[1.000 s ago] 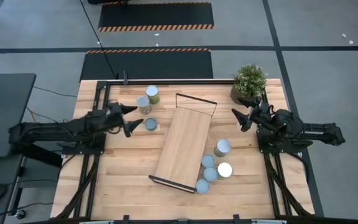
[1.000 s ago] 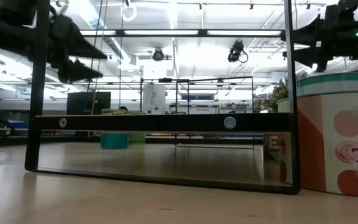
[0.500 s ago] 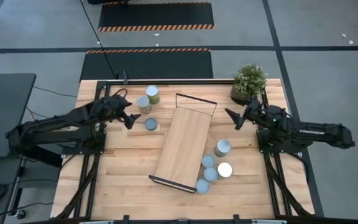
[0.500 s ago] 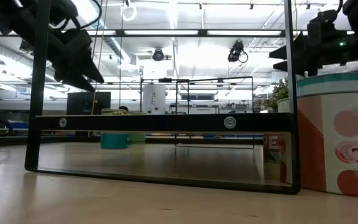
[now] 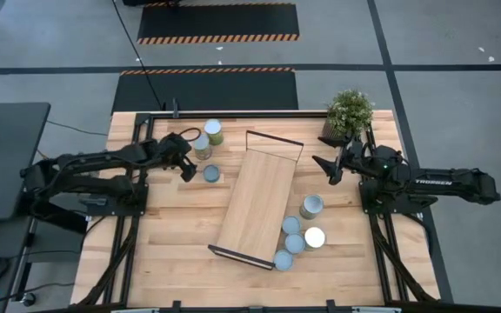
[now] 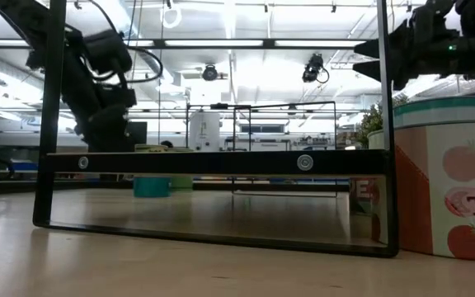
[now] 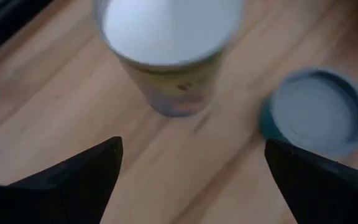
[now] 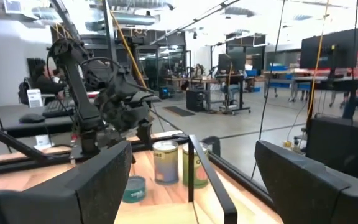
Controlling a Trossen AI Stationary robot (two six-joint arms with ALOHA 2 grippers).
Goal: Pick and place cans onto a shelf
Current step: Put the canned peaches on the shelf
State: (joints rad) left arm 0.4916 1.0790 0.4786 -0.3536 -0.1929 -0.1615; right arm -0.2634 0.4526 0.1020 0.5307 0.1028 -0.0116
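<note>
The left pincer [image 5: 183, 155] hangs beside three cans [image 5: 204, 147] on the tabletop [image 5: 172, 243]. The shelf [image 5: 257, 204] lies between it and the right pincer [image 5: 326, 163]; five cans [image 5: 300, 235] stand near the right pincer.

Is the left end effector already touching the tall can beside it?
Apart. The left wrist view shows both fingers open, with bare table between them and the tall can.

You're looking down on a light-wood desk [image 5: 172, 235] standing on a grey concrete floor [image 5: 459, 78]. Two dark floor mats [image 5: 218, 22] with orange-and-black striped edges lie beyond its far side. A dark side table [image 5: 3, 156] sits off to the left. Level with the desktop, long ceiling light strips [image 6: 221, 43] run across an open workshop (monitors [image 8: 328, 50] and workbenches farther back).
</note>
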